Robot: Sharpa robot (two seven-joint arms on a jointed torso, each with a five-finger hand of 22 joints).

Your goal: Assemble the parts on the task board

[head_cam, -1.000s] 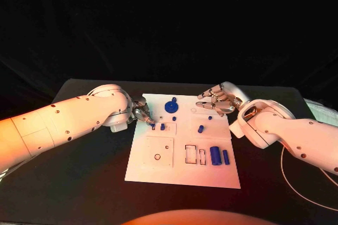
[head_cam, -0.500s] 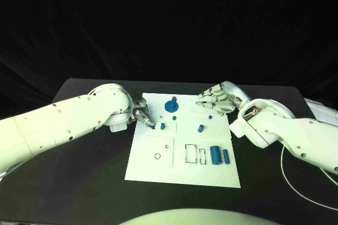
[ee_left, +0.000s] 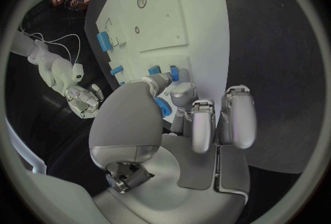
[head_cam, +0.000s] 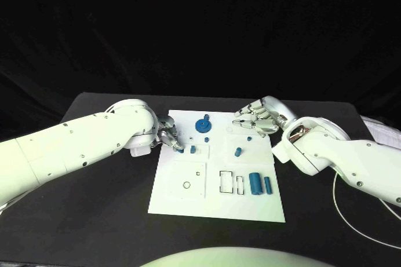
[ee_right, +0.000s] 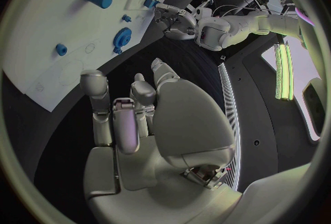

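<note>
You see 1 task board (head_cam: 185, 197) carrying 1 blue gear (head_cam: 202, 126). Left hand (head_cam: 167, 136) pinches 1 blue peg (ee_left: 162, 106); right hand (head_cam: 255, 120) is curled on nothing.

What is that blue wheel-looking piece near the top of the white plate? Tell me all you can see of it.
The blue gear is a small round piece, plastic by its look, with a toothed rim that shows in the right wrist view. It sits at the far end of the white task board, a small blue peg just beyond it. The left hand and the right hand flank it; neither touches it.
</note>
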